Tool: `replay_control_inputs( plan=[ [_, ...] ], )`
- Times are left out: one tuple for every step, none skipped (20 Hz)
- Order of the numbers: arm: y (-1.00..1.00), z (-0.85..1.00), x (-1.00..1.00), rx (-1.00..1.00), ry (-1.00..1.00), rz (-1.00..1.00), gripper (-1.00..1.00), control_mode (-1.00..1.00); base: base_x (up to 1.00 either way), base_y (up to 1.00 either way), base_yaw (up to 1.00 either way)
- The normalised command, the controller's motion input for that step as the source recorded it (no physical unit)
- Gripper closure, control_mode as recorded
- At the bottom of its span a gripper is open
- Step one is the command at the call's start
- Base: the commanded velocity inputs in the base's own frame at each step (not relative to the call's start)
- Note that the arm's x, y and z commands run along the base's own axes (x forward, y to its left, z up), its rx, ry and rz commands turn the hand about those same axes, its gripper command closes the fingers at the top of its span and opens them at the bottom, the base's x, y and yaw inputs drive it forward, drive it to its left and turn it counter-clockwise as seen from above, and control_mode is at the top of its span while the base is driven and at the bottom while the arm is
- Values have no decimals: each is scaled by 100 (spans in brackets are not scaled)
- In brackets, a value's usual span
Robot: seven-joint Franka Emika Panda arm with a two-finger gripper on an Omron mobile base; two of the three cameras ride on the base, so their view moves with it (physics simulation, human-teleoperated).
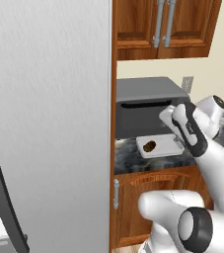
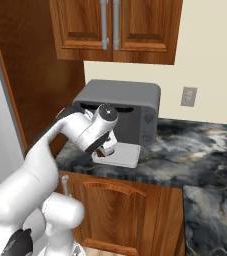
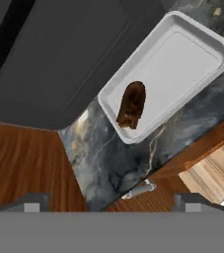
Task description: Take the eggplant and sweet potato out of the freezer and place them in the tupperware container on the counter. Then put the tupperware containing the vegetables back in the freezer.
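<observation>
The brown sweet potato [image 3: 131, 105] lies inside the whitish tupperware container [image 3: 182, 64], near one short end. The container [image 1: 164, 148] rests on the dark marbled counter [image 3: 108, 163] in front of the grey toaster oven. My gripper [image 3: 112, 202] hangs above the counter's front edge, a little short of the container, open wide with nothing between its fingertips [image 3: 32, 201]. From the right base view the hand [image 2: 105, 149] hovers over the container [image 2: 125, 156]. The eggplant is out of view. The pale-grey fridge [image 1: 49, 99] that holds the freezer stands to the left.
A grey toaster oven [image 1: 148, 106] stands right behind the container. Wooden wall cabinets [image 2: 110, 30] hang above, and a cabinet door [image 1: 148, 202] sits under the counter. A dark bar handle [image 1: 7, 202] leans at lower left. The counter [image 2: 195, 145] runs on to the right.
</observation>
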Motion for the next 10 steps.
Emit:
replay_control_inputs(
  plan=[
    [9, 100, -100, -36, -13, 15, -100, -100, 0, 0, 0],
    [6, 100, -100, -38, -13, 14, -100, -100, 0, 0, 0],
    [0, 100, -100, -37, -10, 12, -100, -100, 0, 0, 0],
    [2, 100, -100, -35, -9, 13, -100, -100, 0, 0, 0],
    [3, 100, -96, -31, -2, 13, -100, -100, 0, 0, 0],
    [11, 100, -87, -28, 0, 14, -100, -100, 0, 0, 0],
    [20, 100, -84, -27, 0, 15, -100, -100, 0, 0, 0],
    [20, 100, -80, -24, 0, 17, -100, -100, 0, 0, 0],
    [26, 100, -81, -22, 0, 18, -100, -100, 0, 0, 0],
    [30, 100, -81, -18, 0, 18, -100, -100, 0, 0, 0]
  ],
)
